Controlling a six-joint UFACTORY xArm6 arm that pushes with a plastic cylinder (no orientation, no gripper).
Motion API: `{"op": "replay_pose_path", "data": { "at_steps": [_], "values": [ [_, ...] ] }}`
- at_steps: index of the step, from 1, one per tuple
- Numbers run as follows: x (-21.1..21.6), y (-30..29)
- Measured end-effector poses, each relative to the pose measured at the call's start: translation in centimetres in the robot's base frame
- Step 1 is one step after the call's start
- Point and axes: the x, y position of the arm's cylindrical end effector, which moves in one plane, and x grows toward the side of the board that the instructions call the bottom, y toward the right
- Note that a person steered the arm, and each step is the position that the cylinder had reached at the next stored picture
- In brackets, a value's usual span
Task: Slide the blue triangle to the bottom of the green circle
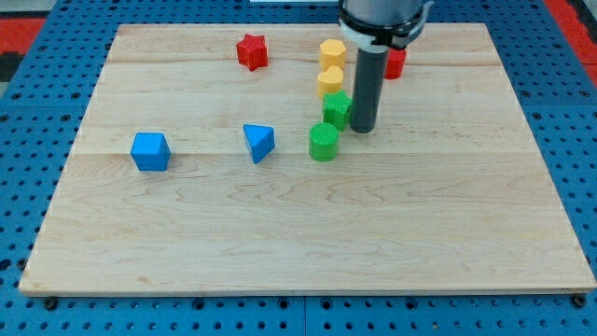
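Observation:
The blue triangle (258, 142) lies on the wooden board (308, 233), left of centre. The green circle (324, 142), a short cylinder, stands just to the triangle's right with a small gap between them. My tip (362, 129) rests on the board to the upper right of the green circle, right beside a second green block (337, 109). The tip is well to the right of the blue triangle and touches neither it nor the green circle.
A blue cube (150, 151) sits at the view's left. A red star (252, 51) is near the top. Two yellow blocks (332, 53) (330, 81) stand above the green blocks. A red block (395, 63) is partly hidden behind the rod.

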Motion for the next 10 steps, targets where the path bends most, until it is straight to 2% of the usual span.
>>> {"op": "replay_pose_path", "data": {
  "at_steps": [2,3,4,5,6,7,8,10],
  "values": [
    [-2.8,-1.5],
    [-1.4,-2.5],
    [-2.6,1.3],
    [4.7,7.6],
    [14.9,3.9],
    [16.3,-9.8],
    [13.1,-16.0],
    [5.6,-21.7]
  ]
}}
